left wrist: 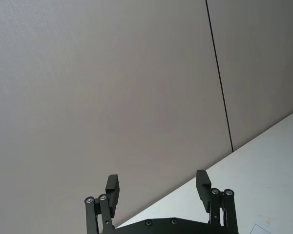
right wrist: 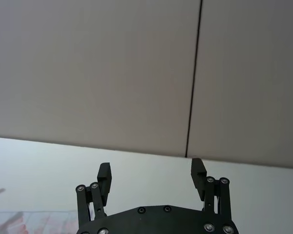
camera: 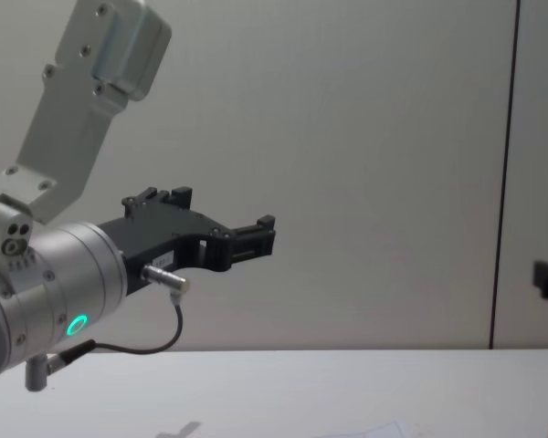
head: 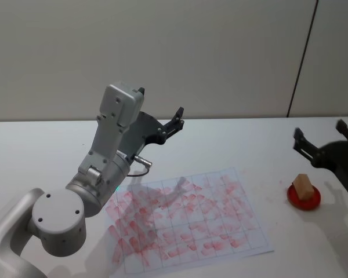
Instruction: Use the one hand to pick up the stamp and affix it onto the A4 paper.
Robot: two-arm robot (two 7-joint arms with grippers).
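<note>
The stamp (head: 303, 185), a small light-brown wooden block, stands on a round red ink pad (head: 294, 197) at the table's right. My right gripper (head: 319, 131) hovers open just behind and above it, with nothing between its black fingers (right wrist: 104, 176). The A4 paper (head: 252, 200), ruled in a grid and covered with red stamp marks, lies flat in the middle of the table. My left gripper (head: 161, 106) is raised over the table's left behind the paper, open and empty, pointing at the wall (left wrist: 157, 187). The chest view shows it high above the tabletop (camera: 256, 233).
The left arm's large silver body (head: 64, 220) with its green ring light (camera: 76, 325) and black cable overhangs the paper's left edge. A beige wall with a dark vertical seam (head: 301, 58) stands behind the white table (head: 232, 142).
</note>
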